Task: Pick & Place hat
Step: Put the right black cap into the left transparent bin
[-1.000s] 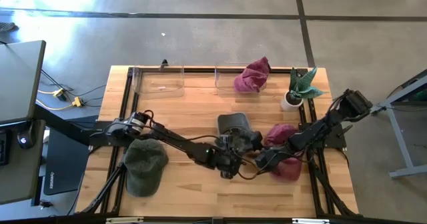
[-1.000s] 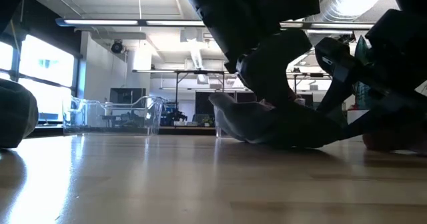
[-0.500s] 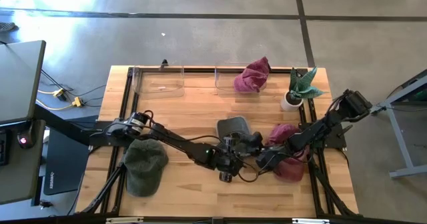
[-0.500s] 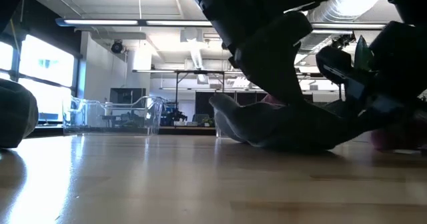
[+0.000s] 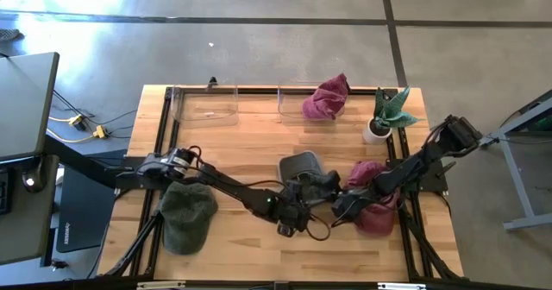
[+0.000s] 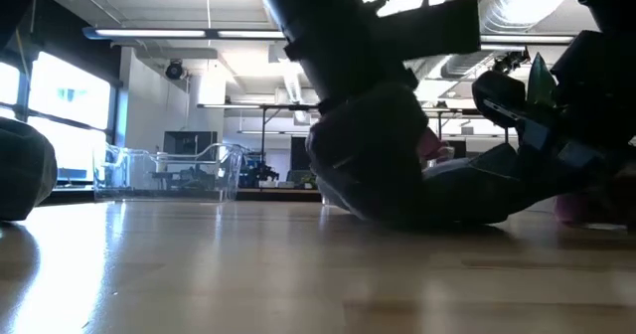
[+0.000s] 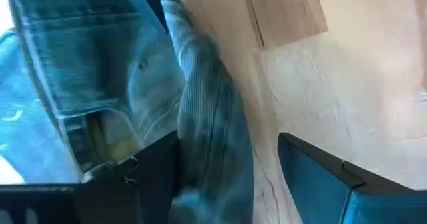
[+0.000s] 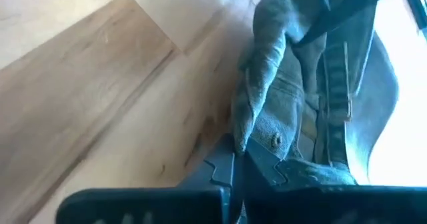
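A grey hat (image 5: 298, 164) lies on the wooden table (image 5: 241, 143) near its middle, outside up in both wrist views. My left gripper (image 5: 297, 195) reaches it from the near left and stands open. A ribbed fold of the hat (image 7: 212, 137) lies between its fingers. My right gripper (image 5: 329, 194) comes low from the table's right and is shut on the hat. In the low view the hat (image 6: 472, 190) rests on the table, partly behind the dark arms. My left gripper has the hat's ribbed fold (image 7: 200, 151) between its open fingers, close to one finger (image 7: 143, 174); whether it touches I cannot tell. My right gripper pinches a fold of the hat's crown between its two shut fingers, coming low from the table's right. The hat lies on the table.
A green hat (image 5: 188, 214) lies at the near left. One maroon hat (image 5: 373, 211) lies under my right arm and another (image 5: 326, 97) is in a clear bin at the back. An empty clear bin (image 5: 205, 104) and a potted plant (image 5: 385, 115) stand along the far edge.
My left gripper has drawn back a little toward the table's near edge and sunk lower, and its arm now covers more of the hat in the low view. The grey hat has stayed on the table, with its brim shifted slightly.
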